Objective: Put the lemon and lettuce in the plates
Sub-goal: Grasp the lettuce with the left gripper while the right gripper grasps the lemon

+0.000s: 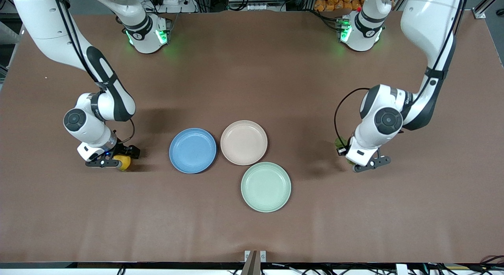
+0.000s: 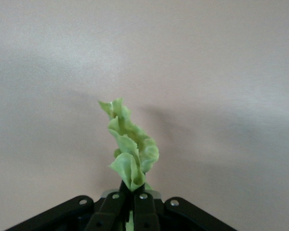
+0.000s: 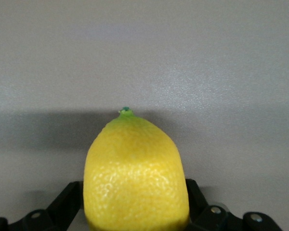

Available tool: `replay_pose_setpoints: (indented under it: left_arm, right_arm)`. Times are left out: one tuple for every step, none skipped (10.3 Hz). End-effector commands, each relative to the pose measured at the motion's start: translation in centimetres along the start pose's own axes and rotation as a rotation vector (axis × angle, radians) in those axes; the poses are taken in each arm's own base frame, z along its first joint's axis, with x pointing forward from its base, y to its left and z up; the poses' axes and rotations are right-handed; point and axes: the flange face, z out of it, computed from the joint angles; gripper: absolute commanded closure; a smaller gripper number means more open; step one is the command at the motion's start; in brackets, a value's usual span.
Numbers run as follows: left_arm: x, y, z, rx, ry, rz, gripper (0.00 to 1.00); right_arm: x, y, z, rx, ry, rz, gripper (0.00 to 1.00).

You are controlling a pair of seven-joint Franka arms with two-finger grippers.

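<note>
My right gripper (image 1: 117,161) is closing on the yellow lemon (image 1: 123,162), low at the table beside the blue plate (image 1: 192,150), toward the right arm's end. In the right wrist view the lemon (image 3: 135,178) fills the space between the jaws of that gripper (image 3: 135,214), nubbed tip pointing away. My left gripper (image 1: 348,155) is shut on the green lettuce (image 1: 340,142), raised over the table toward the left arm's end. In the left wrist view the leaf (image 2: 132,149) sticks out from the closed jaws of that gripper (image 2: 131,195). The beige-pink plate (image 1: 243,142) is beside the blue one. Both plates are empty.
A pale mint-green plate (image 1: 265,186), also empty, lies nearer the front camera than the beige-pink plate. The brown table (image 1: 252,70) carries nothing else. Both arm bases stand along the table's edge farthest from the camera.
</note>
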Motion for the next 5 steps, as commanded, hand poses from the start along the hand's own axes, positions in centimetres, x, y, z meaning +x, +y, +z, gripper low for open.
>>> replay_pose_setpoints:
  left_arm:
    - [-1.5,2.5,-1.9,0.002,-0.004,-0.018,1.00]
    - [-1.9,3.7,-2.4,-0.005,-0.001,-0.046,1.00]
    - [-2.9,5.4,-2.8,-0.012,0.005,-0.065,1.00]
    - [-3.7,6.6,-3.0,-0.015,0.007,-0.086,1.00]
    - [-5.1,8.4,-3.1,-0.018,0.009,-0.111,1.00]
  right_arm:
    - [0.4,0.2,0.4,-0.002,0.007,-0.009,0.22]
    - [0.4,0.2,0.4,-0.002,0.008,-0.009,0.28]
    - [0.5,0.2,0.4,-0.002,0.008,-0.009,0.34]
    - [0.5,0.2,0.4,-0.002,0.008,-0.009,0.39]
    - [0.5,0.3,0.4,-0.002,0.008,-0.007,0.40]
